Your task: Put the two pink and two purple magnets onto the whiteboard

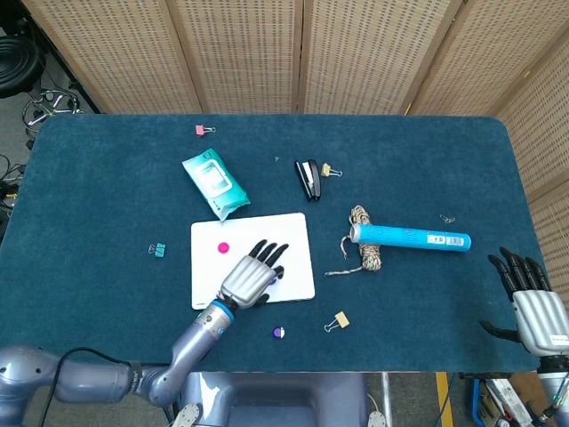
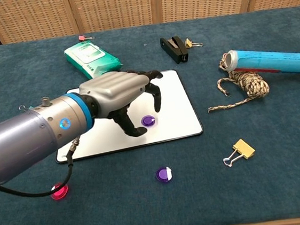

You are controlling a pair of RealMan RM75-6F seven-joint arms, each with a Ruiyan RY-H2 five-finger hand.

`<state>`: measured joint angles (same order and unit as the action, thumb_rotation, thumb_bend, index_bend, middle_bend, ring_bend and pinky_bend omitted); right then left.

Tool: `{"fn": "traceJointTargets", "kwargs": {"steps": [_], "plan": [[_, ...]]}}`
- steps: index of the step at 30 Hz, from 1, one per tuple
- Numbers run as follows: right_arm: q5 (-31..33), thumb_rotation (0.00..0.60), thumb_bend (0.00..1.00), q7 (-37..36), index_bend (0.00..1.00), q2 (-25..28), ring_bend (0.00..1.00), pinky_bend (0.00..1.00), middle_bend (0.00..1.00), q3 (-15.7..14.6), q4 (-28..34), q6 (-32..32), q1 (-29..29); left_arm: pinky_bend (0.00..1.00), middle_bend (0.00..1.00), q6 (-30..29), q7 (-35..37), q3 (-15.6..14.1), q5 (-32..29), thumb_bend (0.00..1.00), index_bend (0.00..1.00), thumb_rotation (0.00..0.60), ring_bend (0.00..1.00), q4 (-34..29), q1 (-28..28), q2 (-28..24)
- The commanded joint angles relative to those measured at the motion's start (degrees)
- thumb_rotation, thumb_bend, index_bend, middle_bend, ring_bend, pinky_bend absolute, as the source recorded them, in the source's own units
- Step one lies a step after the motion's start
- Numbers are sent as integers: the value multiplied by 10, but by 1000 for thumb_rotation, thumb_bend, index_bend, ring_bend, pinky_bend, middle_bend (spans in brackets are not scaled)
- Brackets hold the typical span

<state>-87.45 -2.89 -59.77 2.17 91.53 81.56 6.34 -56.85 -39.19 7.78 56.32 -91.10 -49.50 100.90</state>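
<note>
Purple magnet (image 2: 149,120) flat on whiteboard (image 2: 184,109)

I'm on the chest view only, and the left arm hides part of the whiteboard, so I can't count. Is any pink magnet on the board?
Observer: Yes. The head view shows one pink magnet on the whiteboard, in its far left part, clear of the left hand.
Operator: And the right hand? It's outside my frame.
Observer: The right hand is by the near right corner of the table, fingers apart, holding nothing.
</note>
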Motion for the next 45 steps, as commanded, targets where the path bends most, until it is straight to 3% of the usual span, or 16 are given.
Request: {"fn": "traceJointTargets", "kwargs": {"steps": [1,6,11,21,29,45], "plan": [[0,600,0,2,0,-1,0,0,0,-1,0,-1,0,0,0,-6,33,-28,35,284,420,600,0,-43,23,-43],[-4,600,0,8,0,-2,0,0,0,-2,3,0,0,0,0,-7,80,-63,84,290,427,600,0,-82,48,-99],[-7,600,0,14,0,-2,0,0,0,-4,9,3,-1,0,0,-42,139,-128,161,291,429,600,0,-119,101,-187],[-17,600,0,28,0,-5,0,0,0,-9,17,4,-2,0,0,-53,269,-203,299,291,429,600,0,-103,143,-273],[-15,600,0,30,0,-6,0,0,0,-8,17,5,-2,0,0,-44,281,-225,329,291,420,600,0,-86,161,-292],[-11,600,0,26,0,-4,0,0,0,-7,18,6,-3,0,0,-16,273,-205,346,258,357,600,0,-40,177,-243]]}}
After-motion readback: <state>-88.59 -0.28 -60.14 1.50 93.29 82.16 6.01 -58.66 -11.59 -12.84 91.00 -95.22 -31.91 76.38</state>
